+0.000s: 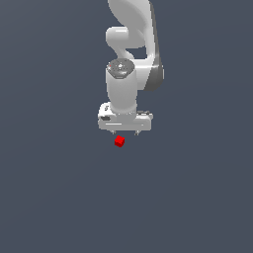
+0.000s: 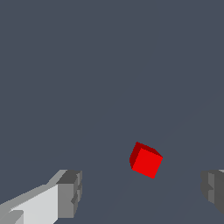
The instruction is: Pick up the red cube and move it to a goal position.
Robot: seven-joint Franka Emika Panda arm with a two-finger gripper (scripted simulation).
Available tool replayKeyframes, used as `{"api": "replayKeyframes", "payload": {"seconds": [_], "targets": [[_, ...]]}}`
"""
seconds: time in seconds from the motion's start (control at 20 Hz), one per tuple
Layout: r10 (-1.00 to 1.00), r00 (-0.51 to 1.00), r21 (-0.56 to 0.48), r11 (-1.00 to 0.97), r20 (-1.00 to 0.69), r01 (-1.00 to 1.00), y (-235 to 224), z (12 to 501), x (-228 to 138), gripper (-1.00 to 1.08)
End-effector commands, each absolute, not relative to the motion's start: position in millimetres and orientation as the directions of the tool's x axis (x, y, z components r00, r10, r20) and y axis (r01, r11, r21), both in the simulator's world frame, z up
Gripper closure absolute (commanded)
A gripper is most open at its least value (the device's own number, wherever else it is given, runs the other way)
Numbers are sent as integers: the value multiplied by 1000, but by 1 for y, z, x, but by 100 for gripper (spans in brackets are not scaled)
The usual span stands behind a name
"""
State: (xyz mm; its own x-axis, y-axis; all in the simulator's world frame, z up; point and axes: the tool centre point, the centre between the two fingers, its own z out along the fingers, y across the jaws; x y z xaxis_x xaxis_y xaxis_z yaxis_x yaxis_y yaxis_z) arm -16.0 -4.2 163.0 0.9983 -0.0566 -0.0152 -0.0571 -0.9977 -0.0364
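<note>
Cube first: a tiny bright red, plain-faced cube point(image 2: 146, 161) sits on the flat slate-grey floor point(image 1: 54, 197), turned at an angle to the fingers, just below the tool in the exterior view and a touch toward that view's left of its middle. Above it hangs the white, smooth-shelled robot gripper point(image 1: 125, 133), and look at those jaws: spread wide, nothing between them but air. In the wrist view the two blocky grey fingertips point(image 2: 70, 194) stand well apart with the cube between them, nearer the far one's side, touching neither.

So we're in the approach, I'd say, lined up but not yet down. How much height is left is hard to call from here; the fingers may be close to the floor. Next comes a straight descent, perhaps a small twist to square up with the cube's faces, then a close on it. Hard, sharp-edged, matte little block; it should clamp cleanly if centred.
</note>
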Motion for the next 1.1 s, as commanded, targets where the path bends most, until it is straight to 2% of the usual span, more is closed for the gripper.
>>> {"api": "replayKeyframes", "payload": {"seconds": [0.0,0.5,1.05], "targets": [[-57,998,-36,-998,-15,-57,-4,163,-16,-92],[-129,992,-29,-991,-13,-129,-11,137,-24,-92],[-341,940,-7,-940,-4,-341,-30,59,-49,-92]]}}
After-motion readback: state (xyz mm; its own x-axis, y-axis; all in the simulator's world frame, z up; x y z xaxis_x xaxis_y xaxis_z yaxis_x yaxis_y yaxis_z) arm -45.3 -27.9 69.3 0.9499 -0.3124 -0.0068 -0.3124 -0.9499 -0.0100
